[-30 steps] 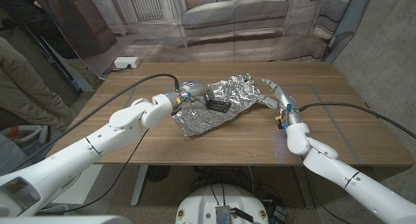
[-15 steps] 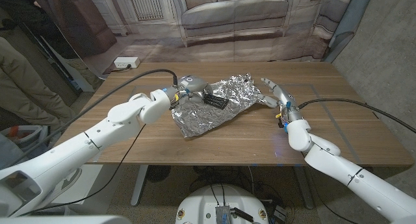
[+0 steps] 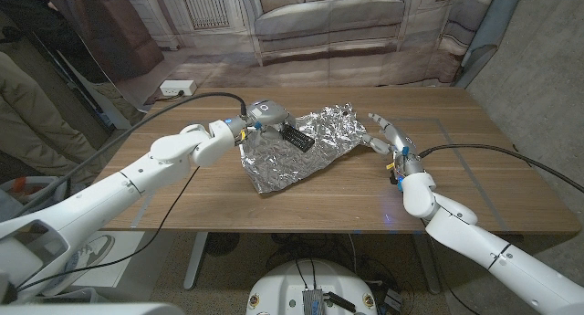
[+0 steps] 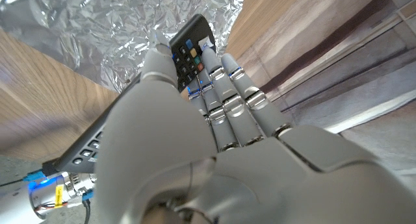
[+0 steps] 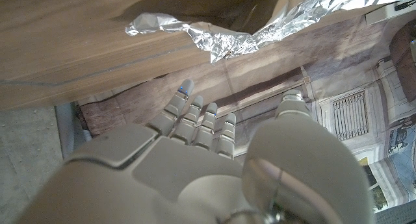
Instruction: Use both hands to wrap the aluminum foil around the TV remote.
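Left hand (image 3: 260, 114) has the TV remote (image 3: 297, 137) over the crumpled aluminum foil (image 3: 306, 151), center frame.
Right hand (image 3: 385, 134) sits empty, fingers spread, beside the foil's right edge on the counter (image 3: 456, 187).

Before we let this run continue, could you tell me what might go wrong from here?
The left hand holds the TV remote by one end, so it could slip or tip as it comes down. The aluminum foil is crumpled and partly raised, so the remote might land on a fold or off centre. The right hand, open beside the foil's edge, is not pinning it, so the sheet may slide.
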